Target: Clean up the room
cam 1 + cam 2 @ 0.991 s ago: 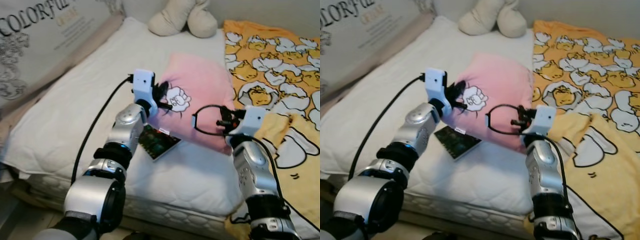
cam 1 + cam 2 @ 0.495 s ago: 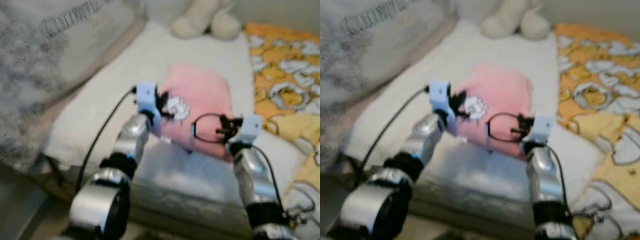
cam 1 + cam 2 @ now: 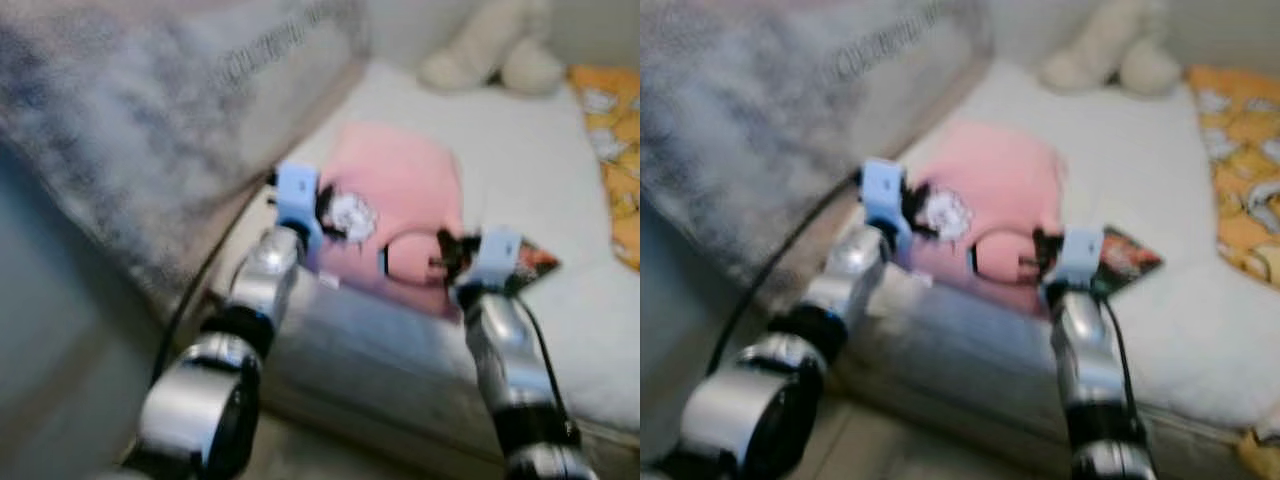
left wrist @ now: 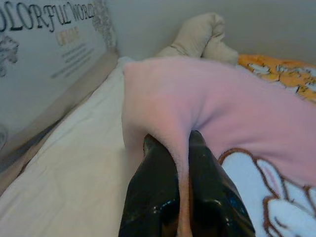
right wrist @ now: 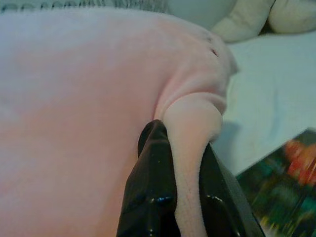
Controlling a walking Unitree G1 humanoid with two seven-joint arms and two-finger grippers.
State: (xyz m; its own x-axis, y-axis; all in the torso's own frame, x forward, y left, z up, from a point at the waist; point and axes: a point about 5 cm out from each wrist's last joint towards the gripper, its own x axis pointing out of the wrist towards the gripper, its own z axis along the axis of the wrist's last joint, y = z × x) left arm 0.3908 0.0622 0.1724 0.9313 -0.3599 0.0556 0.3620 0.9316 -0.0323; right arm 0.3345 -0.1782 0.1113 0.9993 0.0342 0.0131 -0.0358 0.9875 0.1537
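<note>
While both arms reach over the white mattress (image 3: 520, 340), the pink pillow (image 3: 405, 200) hangs between them, lifted off the bed. Left gripper (image 4: 180, 170) pinches a fold of the pillow's edge beside its cartoon patch (image 3: 350, 215); right gripper (image 5: 182, 170) is clamped on the opposite corner. Just beyond the right gripper a dark glossy packet (image 3: 1125, 258) lies on the mattress. Farther off rest a beige plush toy (image 3: 495, 55) and an orange patterned blanket (image 3: 1240, 160).

Reading off the pale grey printed panel (image 4: 49, 54) standing along the bed's edge: large dark serif capitals are spelling "OLORFUL WORLD", cut off at the frame's edge. Beneath, a tan word and small lines are showing too blurred to read.
</note>
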